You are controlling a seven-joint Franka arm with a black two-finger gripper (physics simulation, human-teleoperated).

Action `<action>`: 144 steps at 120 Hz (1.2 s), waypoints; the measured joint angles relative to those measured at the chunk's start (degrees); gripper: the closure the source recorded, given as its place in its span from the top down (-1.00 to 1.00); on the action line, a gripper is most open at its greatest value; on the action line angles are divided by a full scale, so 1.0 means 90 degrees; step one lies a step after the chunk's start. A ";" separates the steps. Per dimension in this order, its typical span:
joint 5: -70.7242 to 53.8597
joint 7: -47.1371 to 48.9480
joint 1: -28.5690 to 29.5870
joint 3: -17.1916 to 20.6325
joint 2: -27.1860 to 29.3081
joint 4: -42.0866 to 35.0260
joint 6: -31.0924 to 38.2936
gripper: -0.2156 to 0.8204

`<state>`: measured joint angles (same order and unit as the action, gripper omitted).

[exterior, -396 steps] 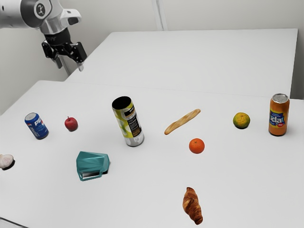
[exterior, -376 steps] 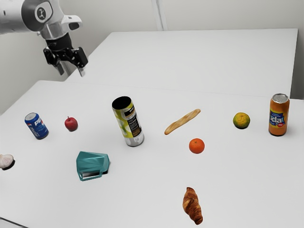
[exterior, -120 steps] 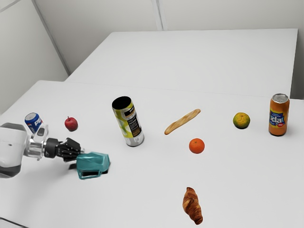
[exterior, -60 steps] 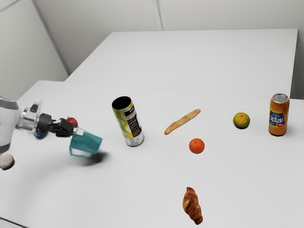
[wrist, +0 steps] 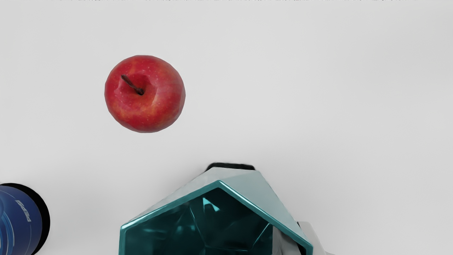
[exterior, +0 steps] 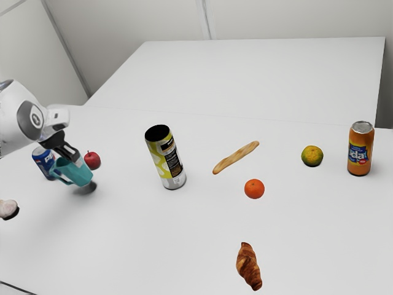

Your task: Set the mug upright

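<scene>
Gripper [exterior: 75,158] is closed on one wall of the mug [exterior: 78,174]. Wrist view: one finger [wrist: 285,242] inside the mouth, the other [wrist: 313,237] outside, wall pinched between. Mug hangs tilted above the table [exterior: 184,246], mouth up toward the hand, base angled down toward the exterior view's right. Its shadow [exterior: 85,188] lies below, apart from it. Handle [exterior: 60,179] on the exterior view's left side of the mug.

Room: a broad stretch of tabletop between mug and tube [exterior: 166,157], and more in front of the mug, toward the croissant [exterior: 249,267]. Far edge of this tabletop runs behind the apple [exterior: 92,160] and tube; a second white surface [exterior: 245,74] beyond it.

Closest neighbours: apple, near the mug, with tabletop between them in the wrist view. Blue can [exterior: 43,161], past the side of the mug opposite the fingers; mug partly covers it in the exterior view. These two crowd the mug most. Garlic [exterior: 8,209] nearer the camera, at the exterior view's left edge.

Farther out: tube upright, then baguette [exterior: 236,157], orange [exterior: 254,188], greenish fruit [exterior: 312,156], orange can [exterior: 360,149] upright. All well apart from the mug.
</scene>
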<state>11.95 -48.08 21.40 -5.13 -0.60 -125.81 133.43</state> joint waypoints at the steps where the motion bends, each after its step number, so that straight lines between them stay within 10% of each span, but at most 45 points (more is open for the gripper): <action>1: -0.0018 0.0024 -0.0011 0.0004 -0.0001 -0.0016 0.0026 -0.93; 77: -0.0872 0.1965 -0.2362 0.0389 0.0670 -0.1074 -0.0249 -0.93; 112: -0.0904 0.2661 -0.2349 0.0448 0.0767 -0.1276 -0.0333 -0.93; 144: -0.0864 0.2969 -0.2333 0.0443 0.0847 -0.1198 -0.0414 0.09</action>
<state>4.17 -21.36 0.40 -1.15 7.03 -136.60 129.71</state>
